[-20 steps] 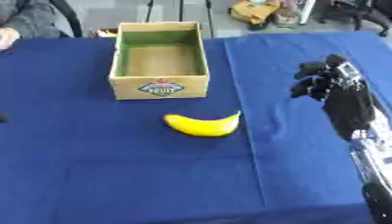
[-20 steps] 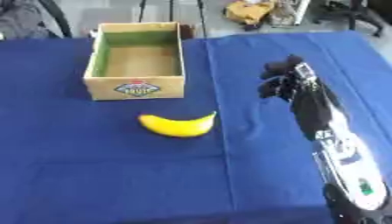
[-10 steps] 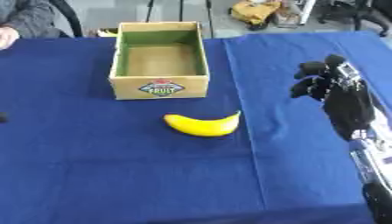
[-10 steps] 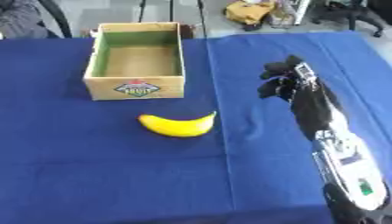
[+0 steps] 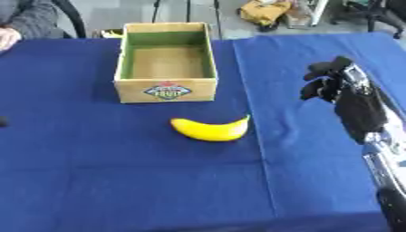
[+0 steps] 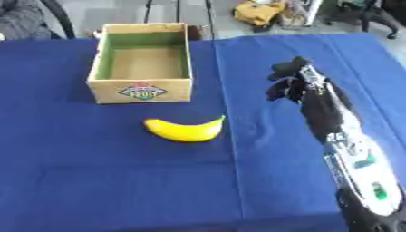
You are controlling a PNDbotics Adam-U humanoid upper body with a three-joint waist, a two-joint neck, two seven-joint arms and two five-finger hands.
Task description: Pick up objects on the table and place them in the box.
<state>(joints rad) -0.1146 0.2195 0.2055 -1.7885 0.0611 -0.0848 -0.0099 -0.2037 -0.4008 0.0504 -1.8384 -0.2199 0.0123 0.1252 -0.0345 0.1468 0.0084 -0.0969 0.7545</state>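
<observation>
A yellow banana (image 5: 211, 129) lies on the blue tablecloth, a little in front of the cardboard box (image 5: 166, 90). The box is open at the top, green inside, and holds nothing that I can see. My right hand (image 5: 326, 81) hangs above the cloth to the right of the banana, well apart from it, fingers curled and holding nothing. Its black and silver forearm (image 6: 354, 154) runs down to the lower right corner. My left hand shows only as a dark tip at the left edge of the left eye view.
The blue cloth (image 5: 95, 181) covers the whole table, with a seam (image 5: 252, 127) running down it just right of the banana. A person's hand (image 5: 8, 36) rests at the far left edge. Chairs and a yellow bag (image 5: 266, 10) stand beyond the table.
</observation>
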